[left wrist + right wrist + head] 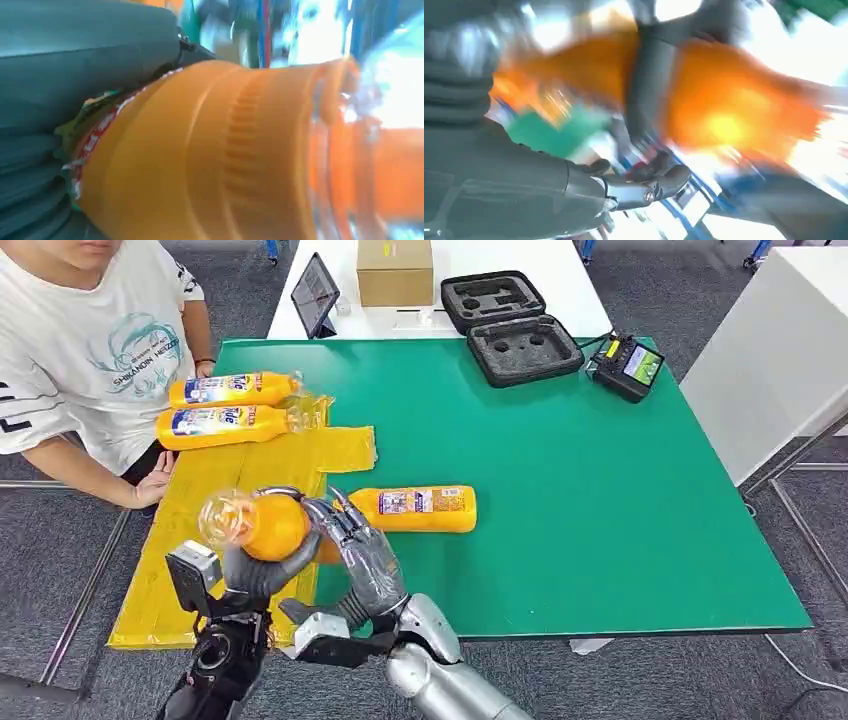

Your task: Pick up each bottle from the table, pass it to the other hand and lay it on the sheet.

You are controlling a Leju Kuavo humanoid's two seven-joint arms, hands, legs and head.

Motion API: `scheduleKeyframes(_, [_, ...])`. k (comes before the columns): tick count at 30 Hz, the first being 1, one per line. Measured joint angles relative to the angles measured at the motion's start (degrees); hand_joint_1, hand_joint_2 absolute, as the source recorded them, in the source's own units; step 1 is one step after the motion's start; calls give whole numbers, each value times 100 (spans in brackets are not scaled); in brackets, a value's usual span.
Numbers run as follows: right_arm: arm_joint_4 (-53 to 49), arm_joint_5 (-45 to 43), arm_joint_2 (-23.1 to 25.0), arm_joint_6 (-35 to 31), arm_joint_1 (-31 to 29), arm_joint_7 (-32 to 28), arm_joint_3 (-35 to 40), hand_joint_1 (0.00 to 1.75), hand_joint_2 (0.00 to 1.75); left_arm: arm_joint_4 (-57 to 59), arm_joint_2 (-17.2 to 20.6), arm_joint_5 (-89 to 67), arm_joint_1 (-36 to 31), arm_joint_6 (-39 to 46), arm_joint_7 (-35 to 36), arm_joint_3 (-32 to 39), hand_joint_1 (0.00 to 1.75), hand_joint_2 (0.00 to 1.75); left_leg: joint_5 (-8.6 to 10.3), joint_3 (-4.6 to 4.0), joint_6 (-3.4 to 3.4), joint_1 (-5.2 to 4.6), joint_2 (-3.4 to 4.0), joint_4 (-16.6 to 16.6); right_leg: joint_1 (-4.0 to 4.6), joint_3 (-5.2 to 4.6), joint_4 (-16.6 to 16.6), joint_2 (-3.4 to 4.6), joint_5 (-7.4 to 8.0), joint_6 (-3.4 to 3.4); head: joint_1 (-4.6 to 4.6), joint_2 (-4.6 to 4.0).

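My left hand [255, 575] grips an orange bottle [262, 525] from below, held above the yellow sheet's [225, 480] right edge with its clear neck end pointing left. The left wrist view shows the bottle [225, 150] close up against the left hand [75, 65]. My right hand [362, 552] stands just right of the bottle, fingers spread upward beside its base. In the blurred right wrist view the bottle [724, 105] lies beyond the right hand's parted fingers [644, 185]. Another orange bottle [425, 508] lies on the green table [600, 500]. Two more bottles [235, 388] [225, 423] lie on the sheet.
A person [90, 350] sits at the table's left, one hand [155, 480] at the sheet's edge. At the far side are black foam cases [510, 325], a black device [627, 365], a tablet [315, 295] and a cardboard box [395, 270].
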Motion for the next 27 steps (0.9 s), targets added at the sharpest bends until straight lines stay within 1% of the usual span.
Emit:
scheduleKeyframes(2, [-501, 68, -39, -22, 141, 2, -17, 0, 0, 64, 22, -83, -65, 108, -46, 166, 175, 175, -4, 6, -4, 0, 14, 0, 0, -3, -1, 9, 2, -1, -11, 0])
scheduleKeyframes(6, [-1059, 105, -129, -22, 304, 20, -55, 0, 0, 123, 24, -138, -113, 121, -85, 228, 175, 175, 4, 1, 0, 2, -3, 0, 1, 0, 0, -5, -2, -1, -2, 0])
scheduleKeyframes(11, [-1390, 112, -186, -22, 411, 15, -66, 0, 0, 169, 22, -140, -150, 123, -101, 289, 175, 175, 3, 2, 0, 0, 1, 0, 0, -2, -1, -2, 0, -1, -2, 0])
scheduleKeyframes(13, [-1511, 164, -184, -22, 475, -161, -118, 0, 0, 177, 22, -210, -149, 237, -142, 304, 175, 175, 3, 1, 0, 0, -2, 0, 0, -1, 0, -2, 0, 0, -2, 0])
scheduleKeyframes(16, [-1976, 332, -190, -22, 636, -282, -203, 0, 0, 177, 24, -707, -142, 867, -256, 378, 173, 175, 2, -1, 0, 0, 0, 0, 0, -1, 0, -2, 0, 0, -4, 0])
scheduleKeyframes(18, [-2264, 420, -212, -22, 693, -295, -216, 0, 0, 175, 28, -1048, -133, 1379, -260, 484, 175, 175, 1, -1, 0, 0, 2, 0, 0, -2, 0, -2, 0, 0, -2, 0])
scheduleKeyframes(19, [-2429, 485, -225, -22, 729, -302, -225, 0, 0, 171, 50, -1323, -130, 1796, -265, 531, 175, 175, 1, 0, 0, 0, 1, 0, 0, -2, 0, -2, 0, 0, -2, 0])
scheduleKeyframes(21, [-2706, 644, -245, -22, 784, -306, -227, 0, 0, 167, 79, -2109, -128, 2293, -273, 703, 175, 175, 2, -1, 0, 2, -1, 0, 1, -2, 0, -3, -1, -1, -2, 0])
scheduleKeyframes(24, [-3137, 909, -258, -22, 830, -313, -227, 0, 0, 127, 35, -3582, -147, 2409, -284, 1293, 175, 175, 2, 1, -1, 2, 1, 0, 1, -4, 0, -1, -1, -2, -2, 0])
scheduleKeyframes(25, [-3243, 943, -260, -22, 842, -313, -227, 0, 175, 129, 0, -4143, -197, 2414, -284, 1492, 175, 175, 3, 2, -1, 2, 3, 0, 1, -7, -1, 1, -1, -2, -2, 0])
scheduleKeyframes(27, [-3394, 1021, -260, -22, 853, -313, -240, 0, 175, 384, -44, -5994, -462, 2436, -233, 1947, 175, 175, 12, 1, 5, 2, 2, 0, 1, -2, -1, -6, -1, -2, 0, 0])
